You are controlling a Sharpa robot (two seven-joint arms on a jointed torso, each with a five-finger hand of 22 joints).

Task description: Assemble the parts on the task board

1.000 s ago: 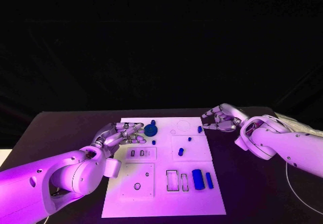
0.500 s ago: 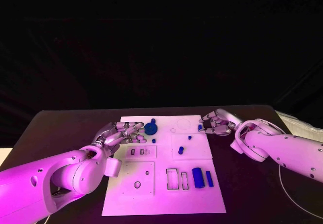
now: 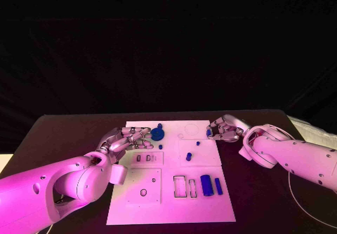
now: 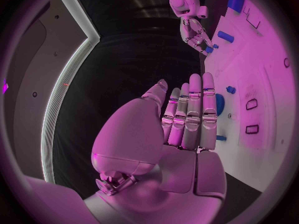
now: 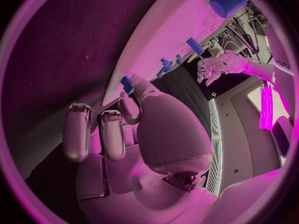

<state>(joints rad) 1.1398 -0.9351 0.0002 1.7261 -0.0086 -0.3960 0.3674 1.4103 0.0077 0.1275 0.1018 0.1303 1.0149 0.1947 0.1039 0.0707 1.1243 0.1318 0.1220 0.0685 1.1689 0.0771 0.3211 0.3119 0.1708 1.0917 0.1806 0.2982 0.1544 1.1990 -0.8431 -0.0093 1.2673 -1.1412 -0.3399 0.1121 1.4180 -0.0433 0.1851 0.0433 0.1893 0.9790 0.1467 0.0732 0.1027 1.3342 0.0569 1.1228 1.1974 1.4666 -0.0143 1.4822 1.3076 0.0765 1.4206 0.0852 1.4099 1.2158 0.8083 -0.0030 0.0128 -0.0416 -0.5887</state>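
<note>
right hand (image 3: 223,128) | moved in to task board (image 3: 168,204) edge | by blue part (image 3: 209,132)

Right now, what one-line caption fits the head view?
Both hands work the far end of the task board: left hand by a blue part, right hand at its edge.

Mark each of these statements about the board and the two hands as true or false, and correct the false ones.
1. The task board lies between the two arms. True.
2. The right hand is at the board's near edge. False: it is at the far right corner, at a small blue part.
3. Two blue cylinders lie side by side on the near right part of the board. True.
4. The left hand rests on the bare table, off the board. False: its fingers reach over the far left of the board beside a round blue part.
5. All recesses are filled. False: rectangular slots stand empty.
</note>
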